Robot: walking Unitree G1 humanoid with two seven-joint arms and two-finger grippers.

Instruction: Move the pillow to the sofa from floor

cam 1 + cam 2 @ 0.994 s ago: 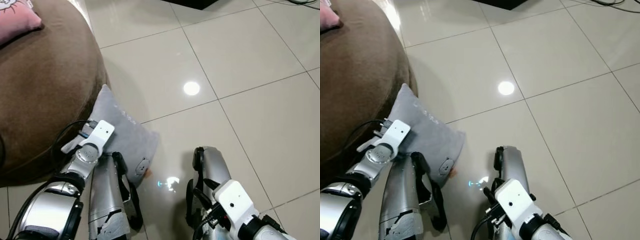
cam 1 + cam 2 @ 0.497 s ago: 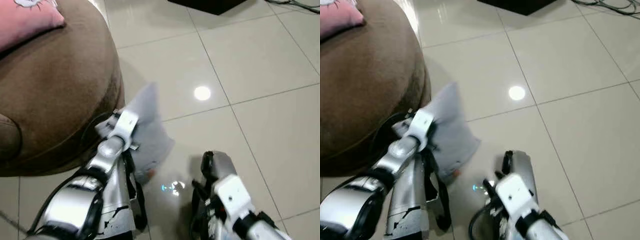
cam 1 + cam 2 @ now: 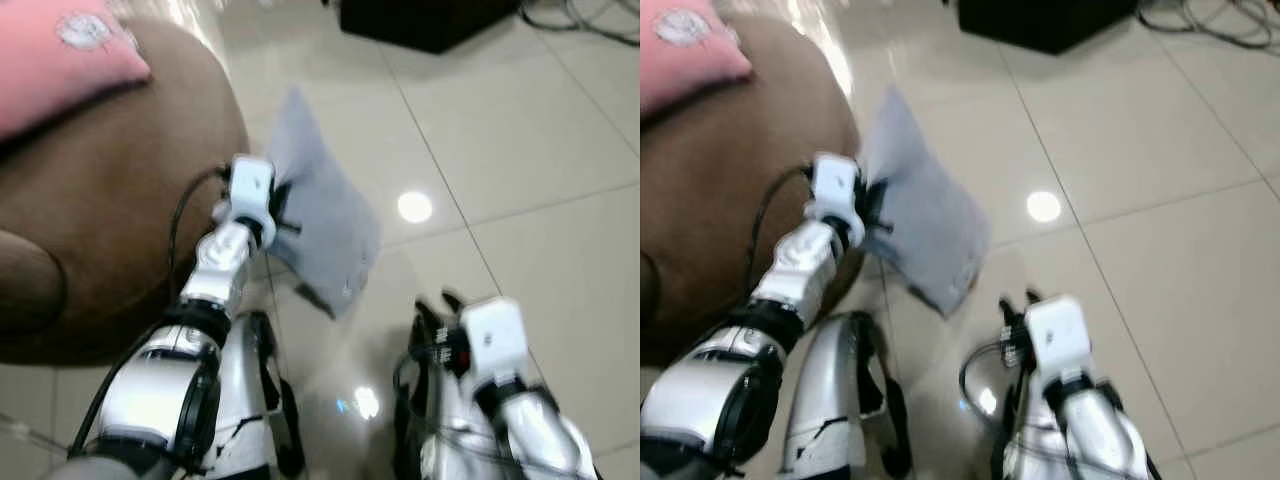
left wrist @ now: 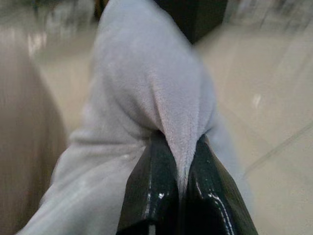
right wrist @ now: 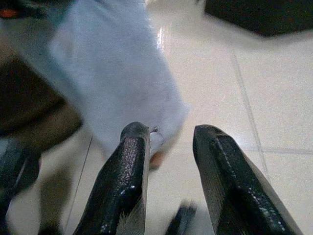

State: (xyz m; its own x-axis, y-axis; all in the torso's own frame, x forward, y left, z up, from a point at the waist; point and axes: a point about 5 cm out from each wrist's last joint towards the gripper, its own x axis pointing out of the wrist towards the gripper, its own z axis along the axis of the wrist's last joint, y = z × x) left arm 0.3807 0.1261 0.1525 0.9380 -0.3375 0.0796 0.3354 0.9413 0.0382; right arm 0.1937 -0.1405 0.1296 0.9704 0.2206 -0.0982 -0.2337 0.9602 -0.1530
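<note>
So the left gripper [image 4: 180,161] is clenched on a fold of the grey pillow [image 3: 320,215], its 2 black fingers [image 4: 151,191] pinching the plush fabric tight between them. The pillow is up off the floor [image 3: 520,130], hanging tilted from that pinch right beside the rounded edge of the brown sofa [image 3: 110,200], with its lower corner dangling over the tiles. It's not on the sofa seat, just next to it in the air.

The right gripper [image 5: 168,147] is down low with its 2 fingers spread apart and nothing between them. From its wrist view the pillow's bottom corner hangs just beyond the fingertips, with a small tag near that corner, though it's blurry.

There's a pink pillow [image 3: 60,60] sitting on the sofa near its far left edge. A dark box-like thing [image 3: 1045,20] sits on the floor at the far side, with some cables [image 3: 1210,20] next to it. The shiny tiles show a round light reflection [image 3: 414,207] just past the pillow.
</note>
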